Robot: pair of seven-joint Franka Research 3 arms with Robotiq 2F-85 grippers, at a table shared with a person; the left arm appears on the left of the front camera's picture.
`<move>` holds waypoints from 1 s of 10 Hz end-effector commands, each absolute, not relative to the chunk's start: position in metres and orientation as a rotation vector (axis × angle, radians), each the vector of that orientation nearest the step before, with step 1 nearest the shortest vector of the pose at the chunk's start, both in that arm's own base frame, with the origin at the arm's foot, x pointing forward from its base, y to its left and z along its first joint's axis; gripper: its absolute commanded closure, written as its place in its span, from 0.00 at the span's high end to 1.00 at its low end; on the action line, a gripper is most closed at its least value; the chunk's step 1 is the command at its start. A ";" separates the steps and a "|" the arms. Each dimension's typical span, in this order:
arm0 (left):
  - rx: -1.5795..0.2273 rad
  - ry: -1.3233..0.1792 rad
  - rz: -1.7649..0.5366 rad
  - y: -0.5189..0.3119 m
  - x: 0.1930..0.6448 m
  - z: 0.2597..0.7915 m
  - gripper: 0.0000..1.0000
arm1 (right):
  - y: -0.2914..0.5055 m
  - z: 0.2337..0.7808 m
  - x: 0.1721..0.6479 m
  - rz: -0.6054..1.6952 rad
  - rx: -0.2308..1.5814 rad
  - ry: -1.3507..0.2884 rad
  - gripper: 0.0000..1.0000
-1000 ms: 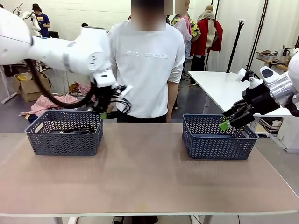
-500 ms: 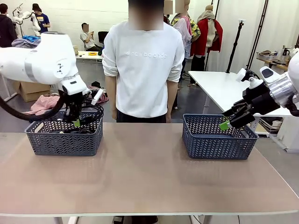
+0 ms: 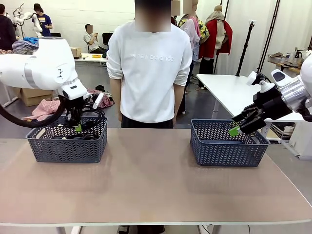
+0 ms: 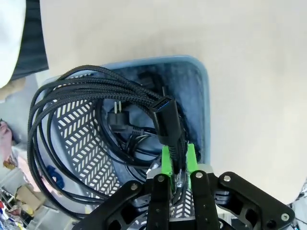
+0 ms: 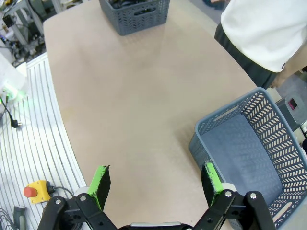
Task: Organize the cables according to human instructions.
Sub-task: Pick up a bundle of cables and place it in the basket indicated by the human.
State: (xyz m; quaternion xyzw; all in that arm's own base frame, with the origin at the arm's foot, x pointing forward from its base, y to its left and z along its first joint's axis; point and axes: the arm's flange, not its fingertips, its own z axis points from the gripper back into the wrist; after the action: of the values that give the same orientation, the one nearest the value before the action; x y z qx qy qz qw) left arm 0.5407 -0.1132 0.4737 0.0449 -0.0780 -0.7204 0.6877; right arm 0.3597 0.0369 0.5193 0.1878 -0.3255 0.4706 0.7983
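Over the left basket [image 3: 66, 141] a coiled cable [image 4: 96, 96] is held clamped at its bound neck by the left gripper [image 4: 178, 160] — light, limp loops, best gripped there — while the right gripper [image 5: 156, 184] is spread wide, empty, above the right basket [image 3: 226, 146].

I see black braided cable [image 4: 86, 91] | blue-grey chevron-slotted baskets [image 3: 66, 146] | green pads [image 4: 165, 160] | tan table [image 3: 156, 185]

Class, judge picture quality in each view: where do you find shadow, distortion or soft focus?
Front view: even lighting, sharp, faint shadows under both baskets. Left wrist view: coiled cable crisp, the left basket interior dark. Right wrist view: wide-angle bending of the table edge, right basket clear.
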 end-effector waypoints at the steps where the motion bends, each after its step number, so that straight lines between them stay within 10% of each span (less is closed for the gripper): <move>1: 0.099 -0.185 -1.583 -0.108 0.558 0.472 0.00 | 0.037 0.518 0.362 1.026 0.430 -0.727 1.00; 8: 0.055 -0.142 -1.512 -0.083 0.583 0.438 0.00 | 0.037 0.518 0.362 1.026 0.430 -0.727 1.00; 9: 0.039 -0.140 -1.511 -0.081 0.583 0.437 0.33 | 0.037 0.518 0.362 1.026 0.430 -0.727 1.00; 10: 0.035 -0.148 -1.489 -0.077 0.583 0.438 0.33 | 0.037 0.518 0.362 1.026 0.430 -0.727 1.00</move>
State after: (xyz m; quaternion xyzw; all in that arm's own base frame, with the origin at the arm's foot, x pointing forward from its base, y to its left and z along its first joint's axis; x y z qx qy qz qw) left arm 0.5806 -0.0798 0.4320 0.0246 -0.0590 -0.6905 0.7205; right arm 0.3597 0.0369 0.5193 0.1878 -0.3255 0.4707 0.7983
